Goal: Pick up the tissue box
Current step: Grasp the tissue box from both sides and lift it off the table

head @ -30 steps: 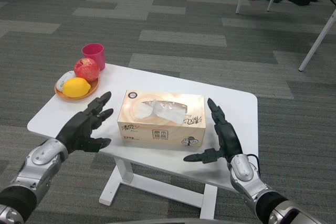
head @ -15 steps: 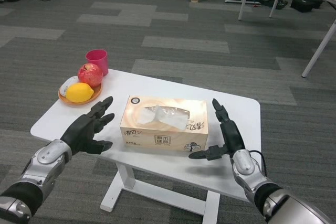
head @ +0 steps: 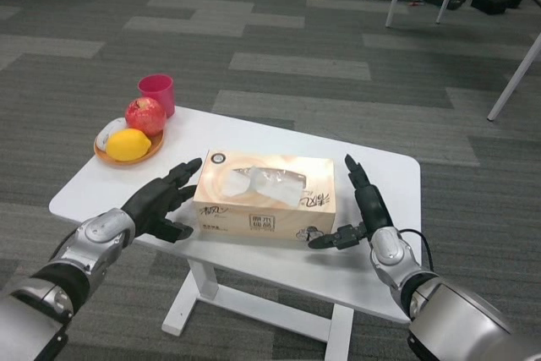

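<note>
The tissue box [head: 265, 195] is a beige cardboard box with white tissue showing in its top slot, lying in the middle of the white table [head: 228, 137]. My left hand [head: 162, 200] is open beside the box's left end, fingertips at or almost at the box's edge. My right hand [head: 359, 210] is open beside the right end, fingers spread, thumb pointing toward the box, a small gap between them. Neither hand holds the box.
An orange plate [head: 127, 150] at the table's far left corner carries a red apple [head: 144, 115], a yellow lemon [head: 128, 144] and a white object. A pink cup [head: 157, 91] stands behind it. Grey carpet, a stool and other tables' legs lie beyond.
Only the left hand has closed in on its end of the box; it has moved right to its edge. The camera has shifted slightly. The box has stayed in place.
</note>
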Motion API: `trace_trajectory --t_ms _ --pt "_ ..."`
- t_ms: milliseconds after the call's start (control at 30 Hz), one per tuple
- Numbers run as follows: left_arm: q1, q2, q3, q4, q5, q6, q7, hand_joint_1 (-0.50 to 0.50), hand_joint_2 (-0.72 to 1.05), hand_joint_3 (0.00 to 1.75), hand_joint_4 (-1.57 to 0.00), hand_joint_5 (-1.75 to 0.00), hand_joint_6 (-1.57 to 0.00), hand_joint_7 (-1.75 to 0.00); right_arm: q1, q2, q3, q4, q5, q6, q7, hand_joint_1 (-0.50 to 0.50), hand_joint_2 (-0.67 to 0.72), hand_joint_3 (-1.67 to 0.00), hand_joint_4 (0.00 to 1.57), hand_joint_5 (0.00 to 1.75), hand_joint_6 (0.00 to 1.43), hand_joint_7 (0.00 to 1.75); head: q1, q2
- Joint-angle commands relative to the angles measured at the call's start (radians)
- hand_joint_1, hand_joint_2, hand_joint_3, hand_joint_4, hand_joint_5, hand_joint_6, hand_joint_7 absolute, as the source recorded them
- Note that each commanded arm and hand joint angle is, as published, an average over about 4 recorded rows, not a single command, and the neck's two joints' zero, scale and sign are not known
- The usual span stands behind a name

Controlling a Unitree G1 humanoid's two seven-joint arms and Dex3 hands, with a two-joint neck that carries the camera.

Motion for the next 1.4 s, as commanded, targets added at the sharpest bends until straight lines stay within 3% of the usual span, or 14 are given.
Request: trace_trajectory --t_ms 33,767,1400 --pt "-0.027 -0.010 -0.003 0.043 0.005 0.022 0.007 0.50 1.05 0.44 0.00 -0.31 0.00 0.00 -0.018 0.005 0.003 0.026 0.006 0.010 -0.011 -0.25 -0.03 -0.24 0.03 0.00 0.00 0.00 -0.003 -0.004" --pt "-0.047 -0.026 -0.039 0.108 0.001 0.029 0.042 0.50 1.05 0.44 0.00 -0.31 0.00 0.00 -0.038 0.020 0.100 0.087 0.005 0.030 -0.024 -0.25 -0.03 -0.24 0.03 0.00 0.00 0.00 -0.017 -0.015" --pt "-0.063 -0.043 -0.107 0.108 -0.006 0.036 0.064 0.50 1.05 0.44 0.00 -0.31 0.00 0.00 -0.074 0.061 0.160 0.186 0.005 0.055 -0.062 -0.25 -0.03 -0.22 0.03 0.00 0.00 0.07 -0.027 -0.023"
